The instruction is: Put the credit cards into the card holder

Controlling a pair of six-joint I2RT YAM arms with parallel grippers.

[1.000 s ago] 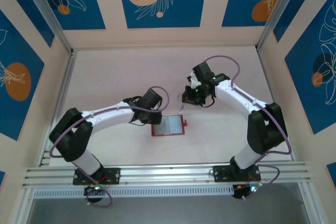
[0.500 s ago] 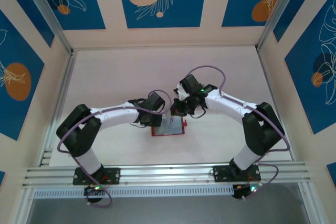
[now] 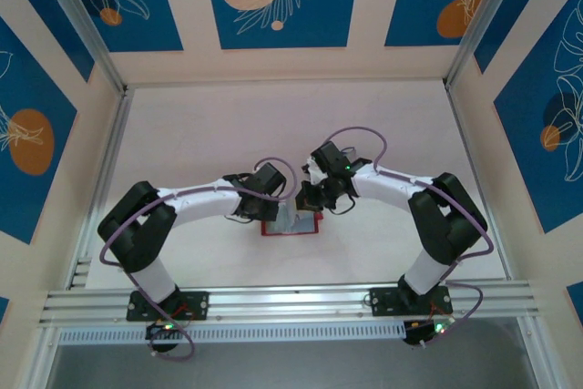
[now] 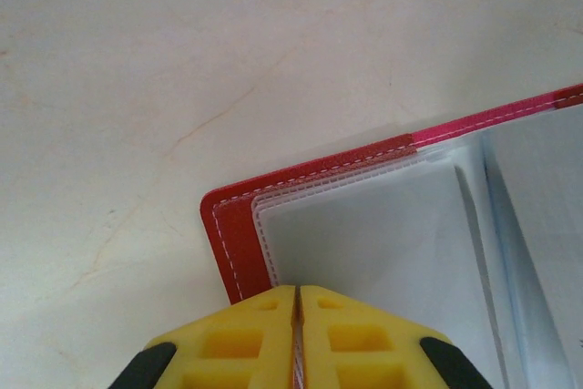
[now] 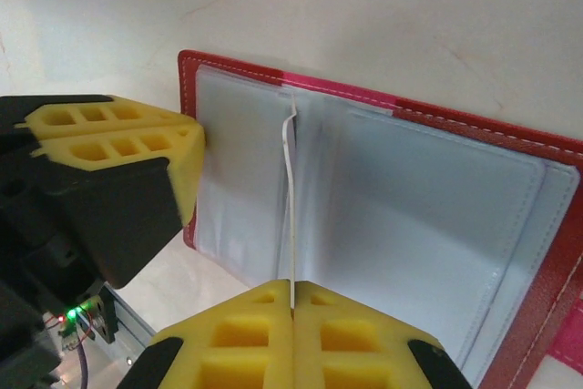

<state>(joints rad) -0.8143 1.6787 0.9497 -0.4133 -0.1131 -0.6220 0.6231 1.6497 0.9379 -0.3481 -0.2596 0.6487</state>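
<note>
Right wrist | open card holder [image 5: 410, 198] just beyond right end effector [image 5: 292, 287] | maybe touching

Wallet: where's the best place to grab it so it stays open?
Pinch the wallet by its thin red border on the left, coming in low from the left along the table. It lies open and flat, so only that edge offers fingers a lip, and the clear sleeves stay free. The left gripper is shut there.

The table [image 3: 200, 125] is overlooked from above and behind; the open card holder [image 4: 364, 234] is framed closely by both wrist views.
</note>
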